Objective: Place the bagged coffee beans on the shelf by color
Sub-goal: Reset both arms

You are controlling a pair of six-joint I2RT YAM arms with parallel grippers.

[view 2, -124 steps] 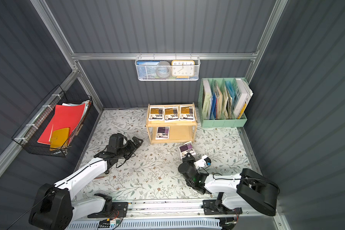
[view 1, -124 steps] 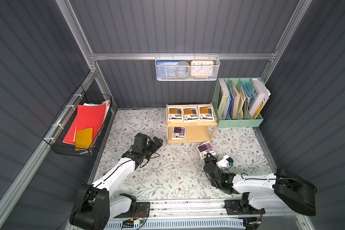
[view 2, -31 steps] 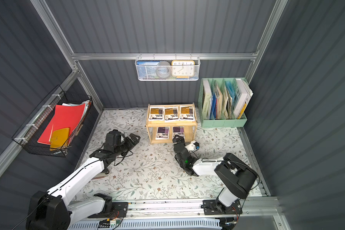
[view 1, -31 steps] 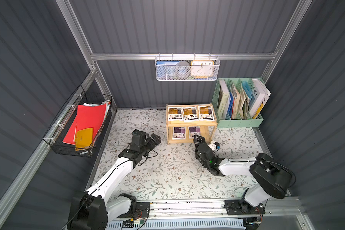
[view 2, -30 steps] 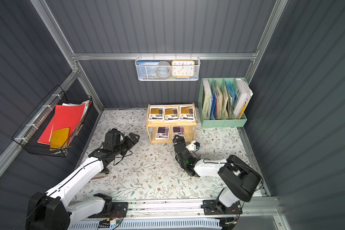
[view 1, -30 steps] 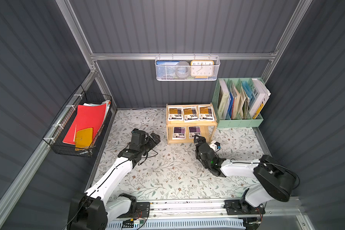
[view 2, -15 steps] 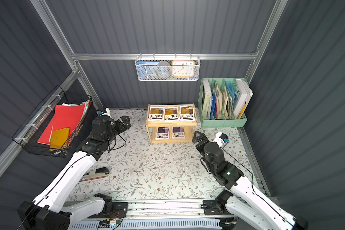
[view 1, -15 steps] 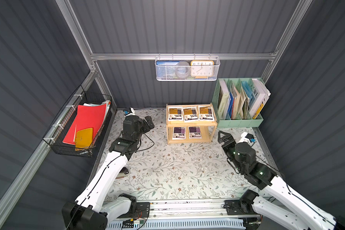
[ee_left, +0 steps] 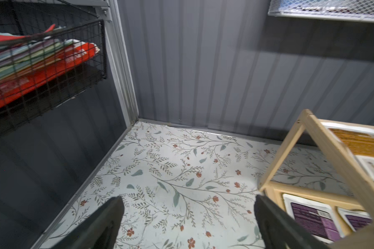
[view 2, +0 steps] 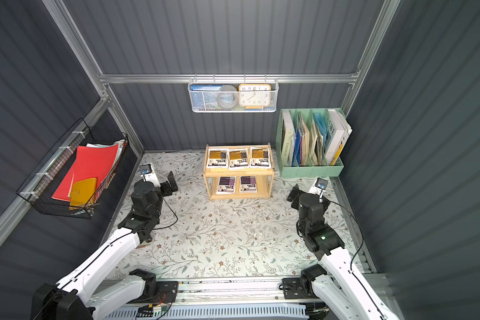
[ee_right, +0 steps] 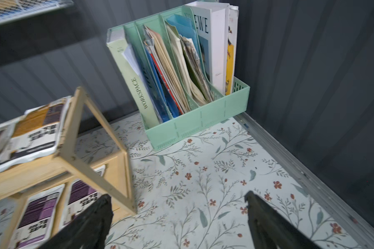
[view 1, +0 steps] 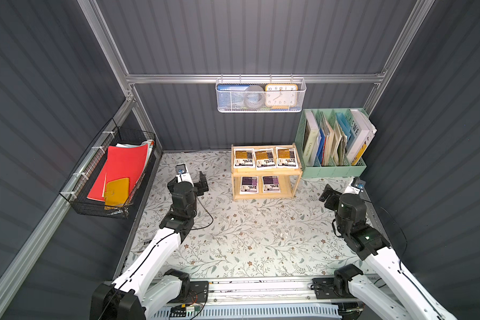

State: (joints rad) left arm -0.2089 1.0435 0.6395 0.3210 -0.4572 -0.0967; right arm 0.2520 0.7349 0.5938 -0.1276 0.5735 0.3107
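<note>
Both top views: left arm (view 1: 161, 246) is extended fwd from its base. The left gripper (view 1: 190, 180) points at the back wall, off the tabletop (view 1: 247, 235), w/ jaws spread wide and nothing btwn them. Right arm (view 1: 383, 260) is posed likewise, and the right gripper (view 1: 333, 197) is also wide open and empty.

The shelf (view 1: 266, 174) stands btwn the two grippers, to the right of the left one and the left of the right one, clear of both. 3 yellow bags (view 1: 264, 158) lie side by side on its top tier, 2 purple bags (view 1: 249, 184) on the lower tier.

Left wrist view: left gripper (ee_left: 188, 200) has its fingers (ee_left: 108, 217) far apart over bare floral tabletop. The shelf's end frame is just past one finger, a purple bag visible inside.

Right wrist view: right gripper (ee_right: 177, 198) is spread and empty. The shelf corner is near one finger, both purple bags behind it. The green file rack (ee_right: 203, 122) is ahead of the gripper, well apart.
</note>
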